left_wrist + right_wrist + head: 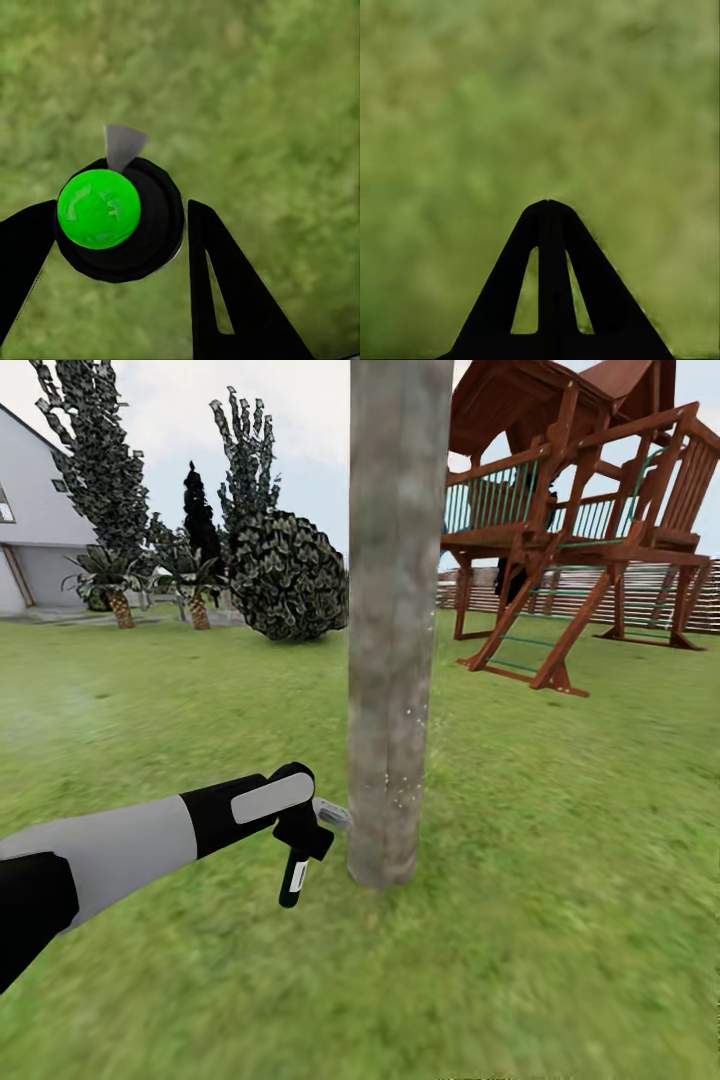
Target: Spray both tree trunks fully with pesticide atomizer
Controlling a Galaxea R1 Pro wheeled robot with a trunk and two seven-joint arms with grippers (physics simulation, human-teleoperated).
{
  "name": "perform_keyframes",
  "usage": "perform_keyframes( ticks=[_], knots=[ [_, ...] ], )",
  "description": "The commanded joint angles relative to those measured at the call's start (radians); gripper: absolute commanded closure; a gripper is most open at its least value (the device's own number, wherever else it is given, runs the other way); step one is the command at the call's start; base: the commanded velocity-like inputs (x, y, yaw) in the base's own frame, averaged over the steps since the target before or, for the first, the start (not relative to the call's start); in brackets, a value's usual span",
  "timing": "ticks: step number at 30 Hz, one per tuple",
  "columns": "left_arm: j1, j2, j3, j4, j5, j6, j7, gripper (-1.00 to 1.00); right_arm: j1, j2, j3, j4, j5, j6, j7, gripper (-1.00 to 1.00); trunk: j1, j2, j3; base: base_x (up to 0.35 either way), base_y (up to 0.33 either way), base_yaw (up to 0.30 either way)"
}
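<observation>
Left pincer (303,838) is clenched on the pesticide atomizer (294,877), low beside the tree trunk (392,620), its nozzle aimed at the base. White pesticide specks (412,760) dot the trunk's lower right side; higher up the bark looks bare. In the left wrist view the atomizer (120,217) sits between the dark fingers (225,300), over grass. The right pincer (549,210) is pressed together, holding nothing. My call: keep the nozzle close, sweep upward and around, covering the untouched bark evenly.
</observation>
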Motion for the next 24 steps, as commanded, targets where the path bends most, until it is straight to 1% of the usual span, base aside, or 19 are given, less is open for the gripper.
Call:
perform_keyframes(
  ticks=[1,5,7,8,10,11,12,13,21,23,24],
  knots=[
    [-0.001,0.001,-0.002,-0.002,0.01,-0.003,0.01,1.0,0.0,0.0,-0.002,-0.003,-0.006,0.007,0.004,1.0,0.0,0.0,0.0,0.043,0.324,-0.228],
    [-0.001,0.001,-0.002,-0.002,0.01,-0.003,0.01,1.0,0.0,0.0,-0.002,-0.003,-0.006,0.007,0.004,1.0,0.0,0.0,0.003,0.16,0.253,-0.228],
    [-0.001,0.0,-0.002,-0.002,0.01,-0.003,0.01,1.0,0.0,0.0,-0.002,-0.003,-0.007,0.007,0.004,1.0,0.0,0.0,0.004,0.265,0.13,-0.228],
    [-0.001,-0.001,-0.002,-0.002,0.0,-0.003,0.01,1.0,0.0,0.0,-0.002,-0.003,-0.007,0.007,0.004,1.0,0.0,0.0,0.005,0.309,0.045,-0.228],
    [0.0,-0.005,-0.002,-0.002,-0.05,-0.003,0.006,1.0,0.0,0.001,-0.002,-0.003,-0.007,0.007,0.004,1.0,0.0,0.0,0.006,0.246,0.024,-0.179],
    [0.0,-0.006,-0.002,-0.002,-0.066,-0.004,-0.005,1.0,0.0,0.001,-0.002,-0.003,-0.006,0.007,0.004,1.0,0.0,0.0,0.006,0.129,0.012,-0.094],
    [-0.001,-0.008,-0.002,-0.001,-0.083,-0.004,-0.029,1.0,0.0,0.002,-0.002,-0.003,-0.004,0.007,0.004,1.0,0.0,0.0,0.006,0.053,0.005,-0.038],
    [0.0,-0.009,-0.002,-0.001,-0.089,-0.005,-0.039,1.0,0.0,0.002,-0.002,-0.003,-0.004,0.007,0.004,1.0,0.0,0.0,0.006,0.027,0.002,-0.02],
    [-0.002,-0.014,0.001,0.0,-0.093,-0.006,-0.045,1.0,0.0,0.003,-0.002,-0.003,-0.003,0.008,0.004,1.0,0.0,0.0,0.006,0.005,0.0,-0.004],
    [-0.002,-0.014,0.01,0.002,-0.09,-0.006,-0.042,1.0,0.0,0.003,-0.002,-0.003,-0.002,0.008,0.004,1.0,0.0,0.0,0.006,0.0,0.0,0.0],
    [-0.004,-0.014,0.023,0.002,-0.088,-0.004,-0.042,1.0,0.0,0.003,-0.001,-0.003,-0.002,0.008,0.004,1.0,0.0,0.0,0.006,0.0,0.0,0.0]
  ],
)
